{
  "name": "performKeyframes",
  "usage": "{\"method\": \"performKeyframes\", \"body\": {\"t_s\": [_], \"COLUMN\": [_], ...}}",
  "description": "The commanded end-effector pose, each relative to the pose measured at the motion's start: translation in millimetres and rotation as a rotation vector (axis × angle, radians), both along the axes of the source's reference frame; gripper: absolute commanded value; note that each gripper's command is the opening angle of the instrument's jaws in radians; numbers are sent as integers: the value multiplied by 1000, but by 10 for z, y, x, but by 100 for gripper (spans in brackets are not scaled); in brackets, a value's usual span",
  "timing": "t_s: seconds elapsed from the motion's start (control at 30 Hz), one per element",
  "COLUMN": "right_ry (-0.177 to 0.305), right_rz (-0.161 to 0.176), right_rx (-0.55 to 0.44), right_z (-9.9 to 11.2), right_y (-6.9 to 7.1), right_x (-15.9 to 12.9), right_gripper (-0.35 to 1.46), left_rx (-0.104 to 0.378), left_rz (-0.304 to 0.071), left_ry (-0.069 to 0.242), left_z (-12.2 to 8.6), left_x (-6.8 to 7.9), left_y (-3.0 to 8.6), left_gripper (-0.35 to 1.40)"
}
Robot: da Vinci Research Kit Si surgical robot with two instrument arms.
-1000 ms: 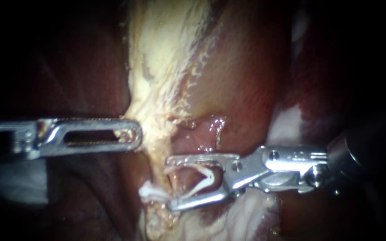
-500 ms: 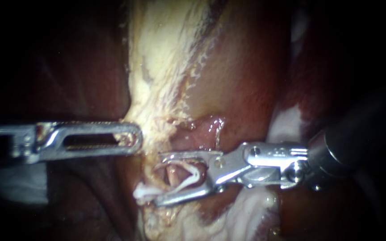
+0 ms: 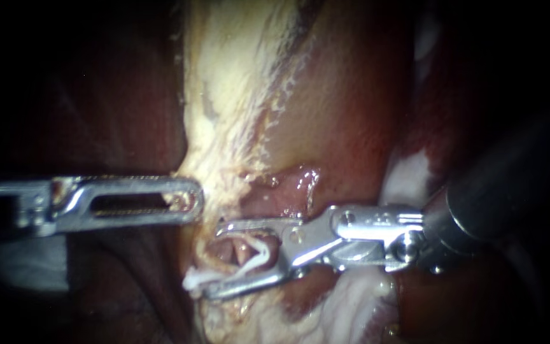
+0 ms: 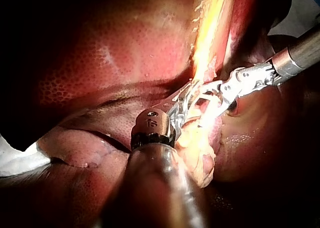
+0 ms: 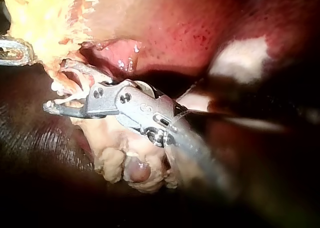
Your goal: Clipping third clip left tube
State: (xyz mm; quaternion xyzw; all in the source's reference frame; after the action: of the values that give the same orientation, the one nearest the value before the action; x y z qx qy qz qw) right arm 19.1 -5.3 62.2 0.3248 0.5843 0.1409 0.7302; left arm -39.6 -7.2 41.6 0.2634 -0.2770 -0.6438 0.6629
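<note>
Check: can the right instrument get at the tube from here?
Likely yes: the right instrument's tool, holding the open clip, straddles the tube with nothing between; the left instrument grips tissue alongside, clear of it.

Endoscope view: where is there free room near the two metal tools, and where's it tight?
Free: the pale strip and reddish tissue above both instruments. Crowded: between the left instrument and the right instrument, whose jaws hold a white clip around a tube.

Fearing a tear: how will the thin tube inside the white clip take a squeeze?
Pinkish and thin, the tube probably flattens easily in the clip. Its wet sheen suggests it may slip. Frayed tissue nearby hints at tearing.
</note>
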Motion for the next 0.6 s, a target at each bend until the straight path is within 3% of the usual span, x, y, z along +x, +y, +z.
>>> {"method": "performKeyframes", "body": {"t_s": [0.03,0.2,0.6], "right_ry": [-7,-42,-91], "right_rz": [5,4,21], "right_rx": [-2,-7,-13], "right_z": [1,5,16], "right_y": [2,9,14], "right_x": [-5,-15,-8], "right_gripper": [58,58,58], "left_rx": [0,0,0], "left_rz": [1,0,-1], "left_ry": [-1,-1,0], "left_z": [-1,-2,-5], "left_x": [0,0,-1], "left_y": [0,-1,-2], "left_gripper": [-35,-35,-35]}}
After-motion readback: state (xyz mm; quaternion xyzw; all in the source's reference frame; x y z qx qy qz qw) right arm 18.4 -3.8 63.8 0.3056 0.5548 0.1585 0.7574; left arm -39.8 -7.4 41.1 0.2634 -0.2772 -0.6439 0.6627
